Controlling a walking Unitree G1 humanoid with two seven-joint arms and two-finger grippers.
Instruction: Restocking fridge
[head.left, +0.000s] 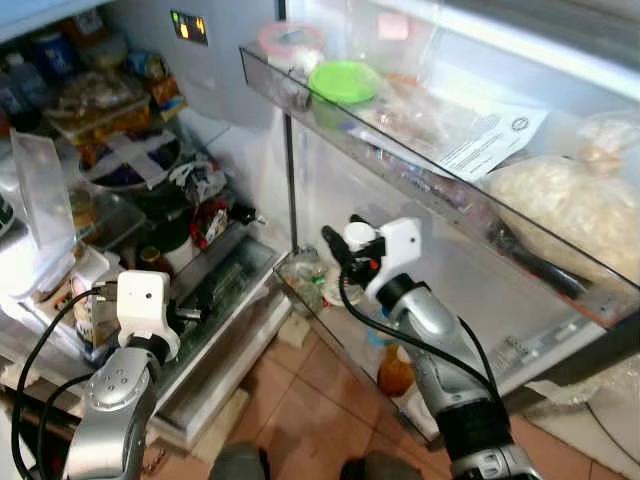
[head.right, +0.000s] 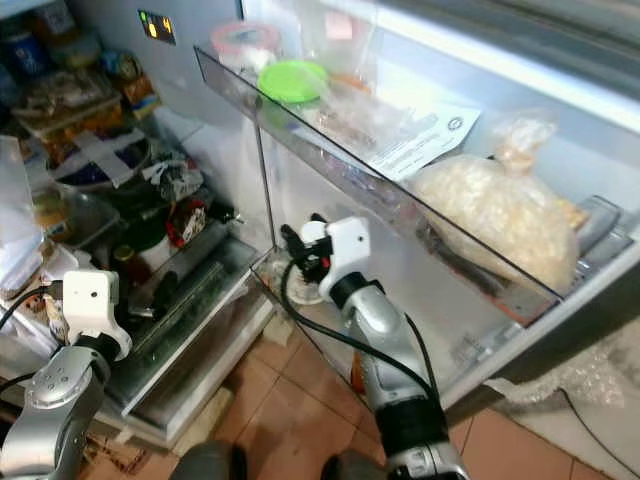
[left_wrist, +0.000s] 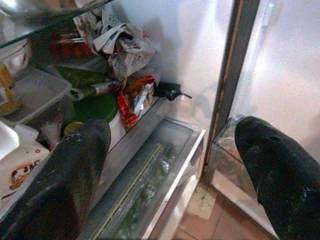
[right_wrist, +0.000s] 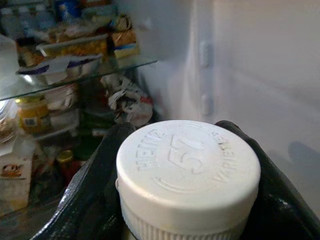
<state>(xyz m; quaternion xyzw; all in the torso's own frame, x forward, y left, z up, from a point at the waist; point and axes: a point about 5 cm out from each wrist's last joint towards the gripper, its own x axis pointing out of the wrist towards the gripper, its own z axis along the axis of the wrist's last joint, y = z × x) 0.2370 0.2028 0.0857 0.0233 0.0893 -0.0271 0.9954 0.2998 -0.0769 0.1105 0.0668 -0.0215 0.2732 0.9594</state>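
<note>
Open fridge ahead, door swung out to my right, tiled floor below. Right gripper is raised in the gap between the fridge body and the door, its jaws pinched on a container with a white ribbed cap; the cap fills the space between the two black fingers in the right wrist view, embossed lettering facing the camera. I cannot see the body of the container, so I cannot tell what it is beyond the cap. The held cap sits just above the lower door bin and below the upper door shelf. Left gripper is lower and on my left, in front of the bottom of the fridge body, jaws spread wide with nothing between them; its wrist view looks past both fingers at the crisper drawer and the glass shelf above it. Upper door shelf carries a green-lidded tub, a pink-lidded tub, a printed paper sheet and a tied clear bag of pale food. An orange bottle stands in the lowest door bin, beside the right forearm. Interior shelves on my left are crowded: red packets, crumpled wrappers, a green lid, jars and boxes too blurred to identify.
</note>
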